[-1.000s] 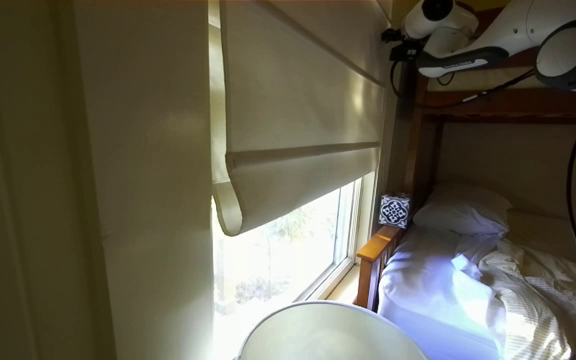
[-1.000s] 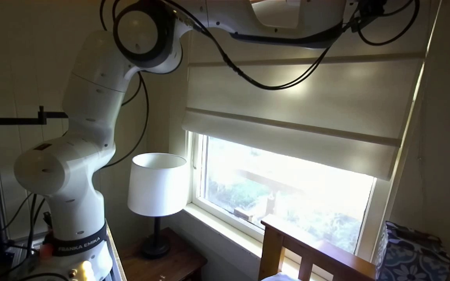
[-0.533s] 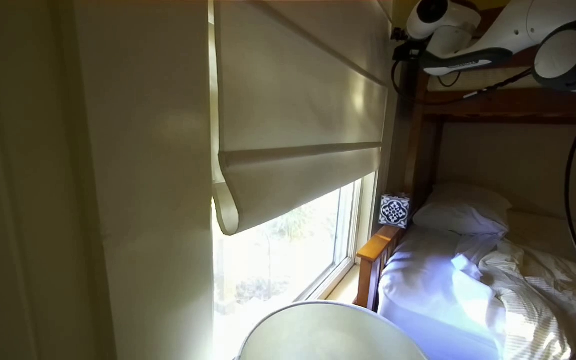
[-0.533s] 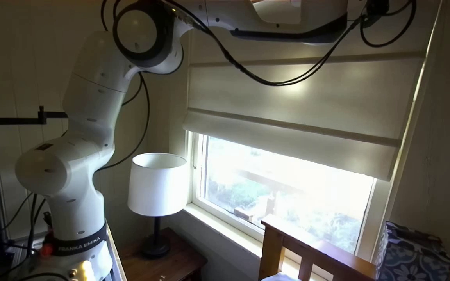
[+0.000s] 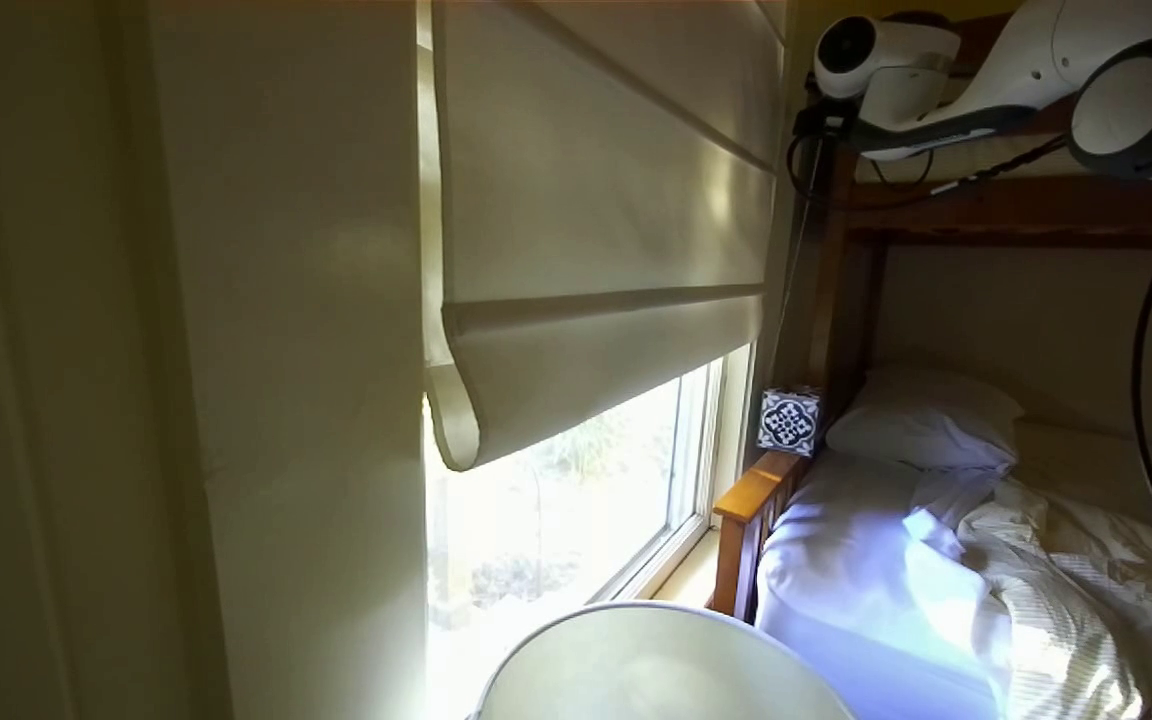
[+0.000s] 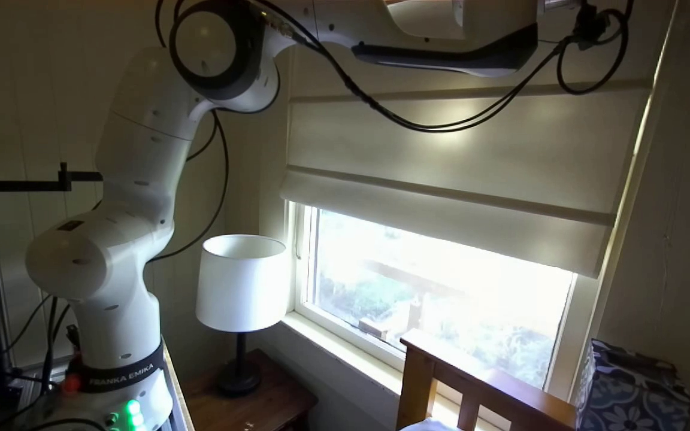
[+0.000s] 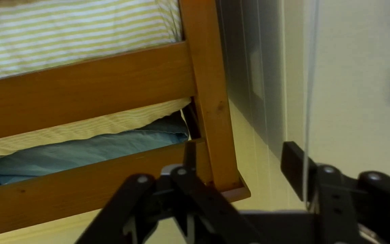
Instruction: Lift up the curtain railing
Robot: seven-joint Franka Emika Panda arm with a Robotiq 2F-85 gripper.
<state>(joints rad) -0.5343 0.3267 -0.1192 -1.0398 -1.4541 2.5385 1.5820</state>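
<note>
The curtain railing, a cream fabric blind with horizontal folds, hangs partly lowered over the window in both exterior views [image 5: 596, 225] [image 6: 560, 149]. Its bottom edge slants and leaves the lower window uncovered. My gripper [image 7: 240, 157] is open in the wrist view, with a wide gap between its fingers. A thin white cord [image 7: 308, 84] runs down across the right finger to its base; I cannot tell whether it touches the finger. The cord also shows hanging below the wrist in an exterior view [image 5: 789, 270]. The fingers are not clear in the exterior views.
A wooden bunk bed [image 7: 212, 101] is beyond the left finger. A pale surface [image 7: 357, 118] is close at the right. A white lamp [image 6: 242, 287] stands beside the window, and a patterned box [image 6: 632, 389] by the bed end. The arm's black cable [image 6: 405, 123] loops before the blind.
The wrist has moved right and slightly down in both exterior views. The thin cord has shifted right with it. The base light has turned green. The blind is at nearly the same height.
</note>
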